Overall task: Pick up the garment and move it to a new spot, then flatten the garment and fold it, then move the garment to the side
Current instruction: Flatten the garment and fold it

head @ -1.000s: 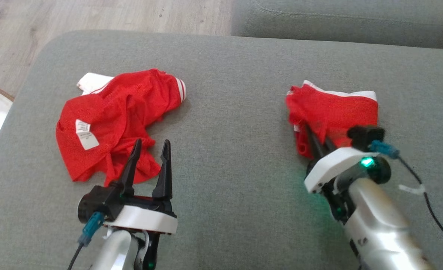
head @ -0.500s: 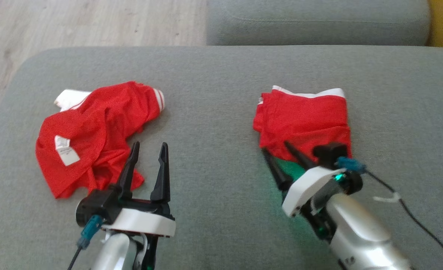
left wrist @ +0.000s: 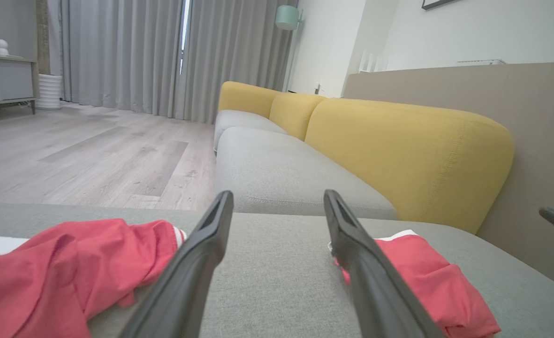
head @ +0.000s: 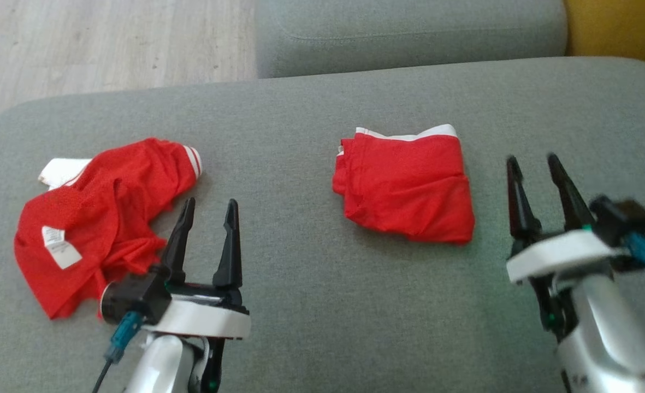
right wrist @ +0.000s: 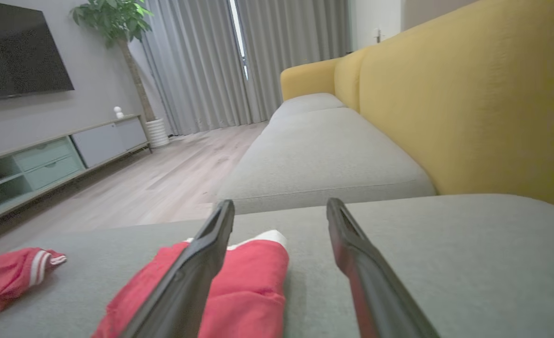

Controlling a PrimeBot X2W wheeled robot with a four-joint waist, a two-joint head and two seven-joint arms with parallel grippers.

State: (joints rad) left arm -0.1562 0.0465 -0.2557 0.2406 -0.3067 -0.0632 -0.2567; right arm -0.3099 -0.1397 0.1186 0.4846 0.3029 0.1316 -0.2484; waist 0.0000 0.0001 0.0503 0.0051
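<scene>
Left gripper (head: 211, 203) and right gripper (head: 532, 159) showing black tapered fingers (head: 228, 245), white wrist plates (head: 205, 323), silver forearms (head: 609, 341), blue cable connectors (head: 125, 334)

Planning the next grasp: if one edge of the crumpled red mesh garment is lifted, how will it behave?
The crumpled red mesh garment will probably droop limply, since it lies in loose folds. Its thin fabric looks light, so pushing likely bunches it.

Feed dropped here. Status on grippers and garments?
Left gripper open, empty, beside crumpled red garment. Right gripper open, empty, right of folded red garment, not touching. Nothing between them on the grey cushion.
</scene>
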